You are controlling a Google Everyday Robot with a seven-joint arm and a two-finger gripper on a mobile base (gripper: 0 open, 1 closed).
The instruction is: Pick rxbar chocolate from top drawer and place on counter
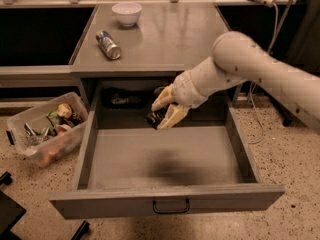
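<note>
Bar in hand, lifted off the drawer floor, not yet on the counter.

My gripper [163,110] is pinching the rxbar chocolate [153,119] between its two fingers. It holds the black wrapper in the air above the middle of the top drawer [165,202], whose grey bottom shows bare beneath. By my reckoning the pick is done and the carry and the placing are left. The counter [170,39] sits higher than my gripper, and its thick front edge lies behind my wrist, which is clear of it, so I judge I can keep rising. Up top, a silver-blue can [108,44] and a white bowl [126,13] lie on the left side; the middle and right look open for setting down.
</note>
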